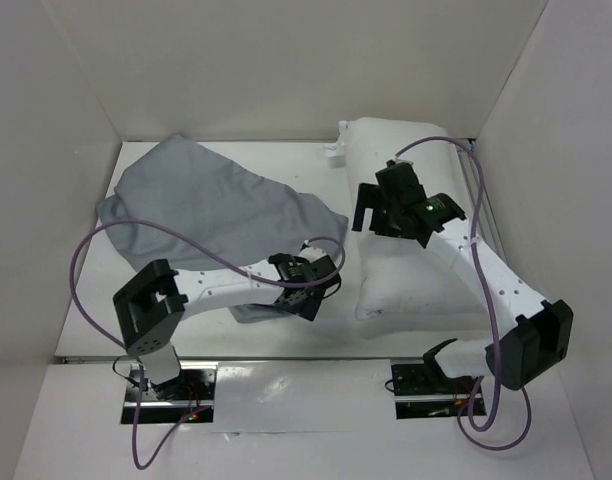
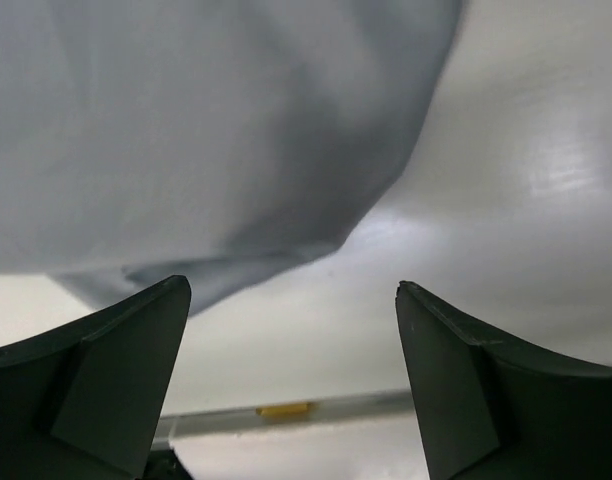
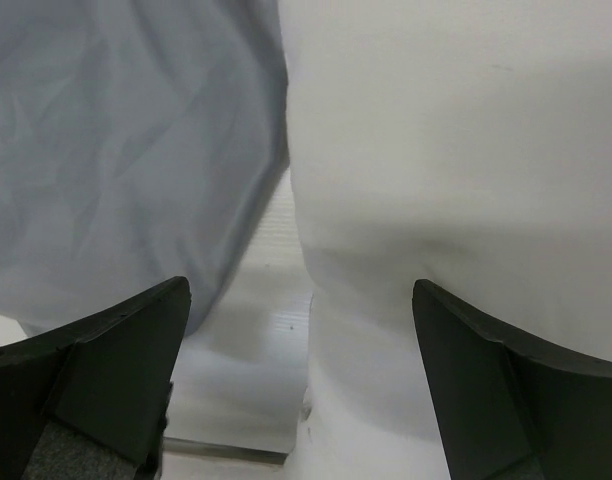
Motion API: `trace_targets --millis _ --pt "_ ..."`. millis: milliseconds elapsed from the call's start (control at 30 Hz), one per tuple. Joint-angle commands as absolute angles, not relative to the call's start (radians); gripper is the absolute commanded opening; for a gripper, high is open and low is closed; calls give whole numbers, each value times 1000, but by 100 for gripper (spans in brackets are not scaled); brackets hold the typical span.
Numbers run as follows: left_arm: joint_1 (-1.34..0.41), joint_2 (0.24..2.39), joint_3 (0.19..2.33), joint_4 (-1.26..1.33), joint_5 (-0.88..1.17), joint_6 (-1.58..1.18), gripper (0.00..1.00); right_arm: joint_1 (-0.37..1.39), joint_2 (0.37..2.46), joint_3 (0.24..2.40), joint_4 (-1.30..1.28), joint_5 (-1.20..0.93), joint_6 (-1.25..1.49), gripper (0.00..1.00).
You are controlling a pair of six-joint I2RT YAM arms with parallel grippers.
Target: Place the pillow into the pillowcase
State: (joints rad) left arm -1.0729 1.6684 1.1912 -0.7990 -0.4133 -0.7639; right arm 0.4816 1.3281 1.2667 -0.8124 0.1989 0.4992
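It looked like a robotics lab test cell: a bare white worktop point(image 1: 296, 160) boxed in by plain white panels point(image 1: 286, 60), a left arm point(image 1: 221, 285) and right arm point(image 1: 481, 265) bolted to metal plates point(image 1: 171, 385), purple cables point(image 1: 106, 235) looping loose.

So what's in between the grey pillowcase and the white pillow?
Only a thin strip of bare table. The right wrist view shows it best, with the pillowcase on one side and the pillow on the other.
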Motion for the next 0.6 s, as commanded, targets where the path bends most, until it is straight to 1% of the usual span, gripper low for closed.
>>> trace_targets --millis 0,33,67,133,233,267,300,333,367,400,500,567 --pt "-1080 1756 1221 -761 -500 -714 96 427 1240 1250 -848 216 531 99" --pt "-1080 1775 1221 -749 -500 -713 96 414 1229 1250 -857 216 531 99" --pt "-1080 1799 1221 -721 -500 -701 93 399 1218 1250 -868 216 531 99" --pt "-1080 1812 1221 -669 -471 -660 90 353 1198 1241 -868 195 531 99" --pt "-1059 1850 1232 -641 -449 -647 70 302 1186 1253 -881 166 517 99" --pt "-1049 1859 1255 -641 -449 -647 61 293 1186 1253 -891 166 508 99" --pt "-1040 1859 1264 -662 -449 -647 45 293 1186 1262 -900 166 508 99" --pt "-1023 1859 1273 -693 -449 -663 15 281 1177 1262 -900 166 508 99" --pt "-1014 1838 1273 -707 -449 -663 2 272 1177 1272 -900 166 508 99" --pt "-1014 1821 1302 -730 -449 -663 0 272 1177 1272 -900 166 499 99" --pt "-951 1709 1351 -794 -425 -640 0 261 1177 1282 -910 147 488 99" --pt "-864 1645 1377 -805 -326 -582 0 261 1213 1292 -910 121 450 99"
